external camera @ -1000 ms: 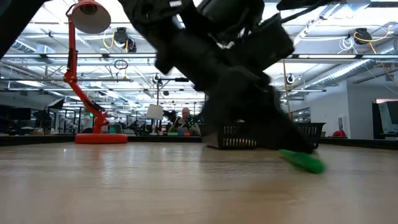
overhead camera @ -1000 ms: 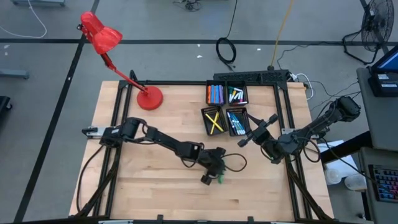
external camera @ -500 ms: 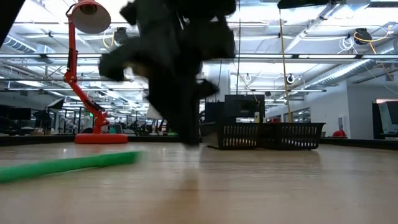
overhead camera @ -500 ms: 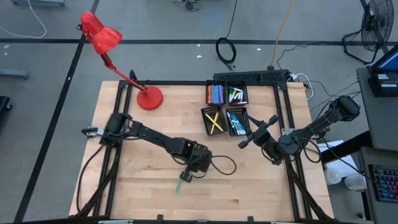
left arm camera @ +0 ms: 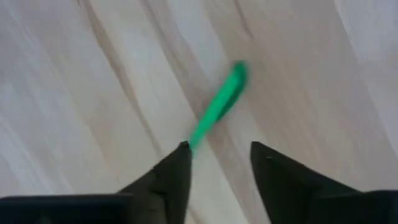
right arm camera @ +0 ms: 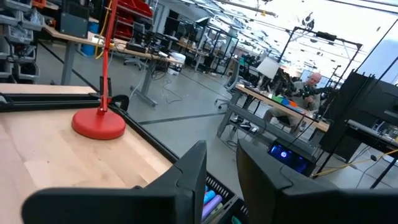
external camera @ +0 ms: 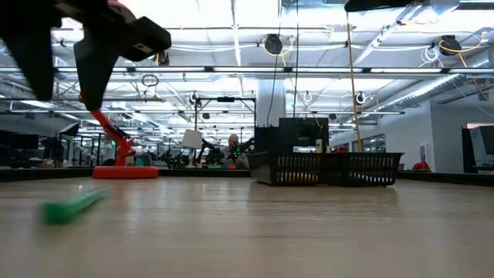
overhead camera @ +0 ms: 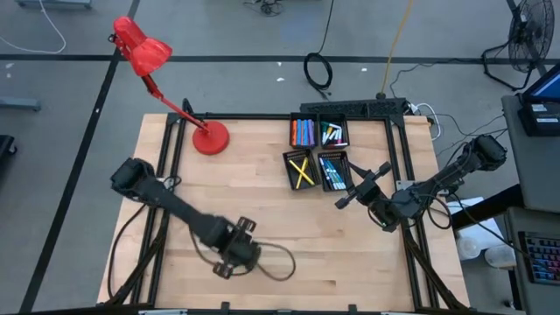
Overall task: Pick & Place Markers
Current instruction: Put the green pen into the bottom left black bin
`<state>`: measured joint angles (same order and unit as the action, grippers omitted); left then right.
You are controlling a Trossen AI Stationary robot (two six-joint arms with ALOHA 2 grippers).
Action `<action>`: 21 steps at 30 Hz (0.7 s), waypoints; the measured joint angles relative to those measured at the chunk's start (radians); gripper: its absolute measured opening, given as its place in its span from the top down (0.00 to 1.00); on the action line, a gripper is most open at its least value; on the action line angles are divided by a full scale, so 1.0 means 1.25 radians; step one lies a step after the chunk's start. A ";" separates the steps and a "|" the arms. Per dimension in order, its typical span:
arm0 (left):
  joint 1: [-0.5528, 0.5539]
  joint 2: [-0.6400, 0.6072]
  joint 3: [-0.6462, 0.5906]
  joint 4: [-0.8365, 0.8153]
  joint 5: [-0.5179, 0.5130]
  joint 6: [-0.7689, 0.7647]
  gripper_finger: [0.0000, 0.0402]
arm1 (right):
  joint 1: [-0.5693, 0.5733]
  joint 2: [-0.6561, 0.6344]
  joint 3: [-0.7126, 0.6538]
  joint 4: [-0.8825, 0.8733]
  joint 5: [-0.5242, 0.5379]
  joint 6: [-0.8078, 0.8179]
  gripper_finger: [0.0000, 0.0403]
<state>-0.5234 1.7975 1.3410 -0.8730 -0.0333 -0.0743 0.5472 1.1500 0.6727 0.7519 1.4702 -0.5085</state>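
**Green marker on the table, my left fingers apart just above it**

My left gripper hangs low over the near-left part of the wooden table, and in the high view it sits at the end of my arm stretched diagonally from the table's left edge. My two fingers are spread with a clear gap between them and they pinch nothing. A green marker lies flat on the wood just ahead of my fingertips, one end almost at the tip of one finger; I cannot tell whether it touches. From table height the same marker rests on the boards at the left, with my arm dark above it.

My right gripper waits beside the black four-compartment tray at the table's far right. Its fingers stand a narrow gap apart with nothing between them. The tray holds the other markers: blue, orange and pink ones in one compartment, pale ones in the next, two crossed yellow ones in a third, teal ones in the fourth.

A red desk lamp stands on the table's far left corner. A person sits at a desk in the room beyond.
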 joint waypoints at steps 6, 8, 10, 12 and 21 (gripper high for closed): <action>-0.021 0.015 -0.100 0.220 -0.059 -0.036 0.43 | 0.000 0.000 0.000 0.000 -0.003 0.020 0.81; -0.018 0.014 -0.124 0.226 -0.050 -0.023 0.41 | 0.000 0.000 0.000 0.001 -0.004 0.020 0.81; -0.010 0.013 -0.143 0.232 -0.033 -0.042 0.40 | 0.000 0.000 0.000 0.000 -0.004 0.020 0.81; 0.002 0.013 -0.161 0.238 -0.013 -0.079 0.39 | 0.000 0.000 0.000 0.000 -0.004 0.020 0.81; 0.058 0.005 -0.319 0.458 0.106 -0.262 0.39 | 0.000 0.000 0.000 0.000 -0.004 0.020 0.81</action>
<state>-0.4509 1.8038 0.9428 -0.3001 0.0994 -0.4014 0.5474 1.1503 0.6727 0.7523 1.4654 -0.4831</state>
